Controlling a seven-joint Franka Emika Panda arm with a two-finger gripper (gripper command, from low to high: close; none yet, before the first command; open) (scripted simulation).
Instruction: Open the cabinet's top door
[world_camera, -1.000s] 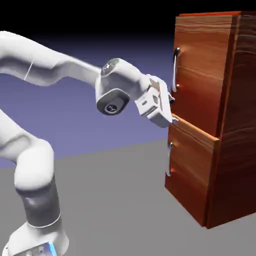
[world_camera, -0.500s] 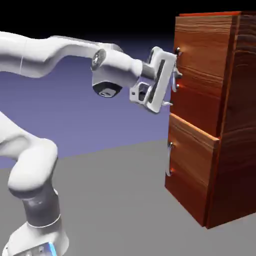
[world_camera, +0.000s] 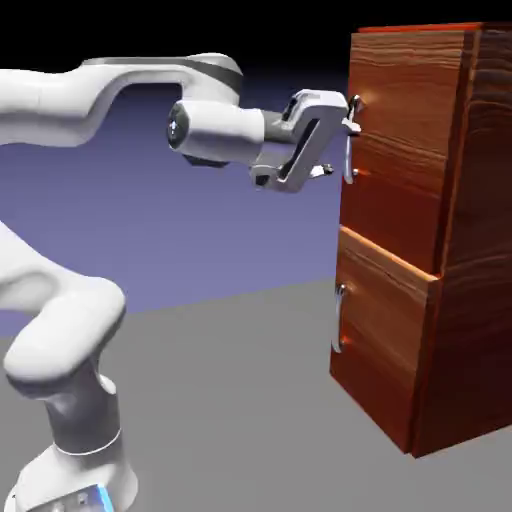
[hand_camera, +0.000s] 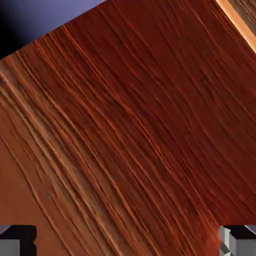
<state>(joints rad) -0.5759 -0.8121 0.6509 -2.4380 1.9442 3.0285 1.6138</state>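
My open gripper faces the top door; only its handle stands between, wood blocking beyond.

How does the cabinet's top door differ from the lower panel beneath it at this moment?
The top door is taller than the lower panel and carries a longer handle; the lower panel's handle is shorter. The open gripper sits at the top door's handle, while nothing is near the lower panel's. The lower panel's top edge juts out; the top door sits further back. Both are reddish wood grain with vertical silver bar handles.
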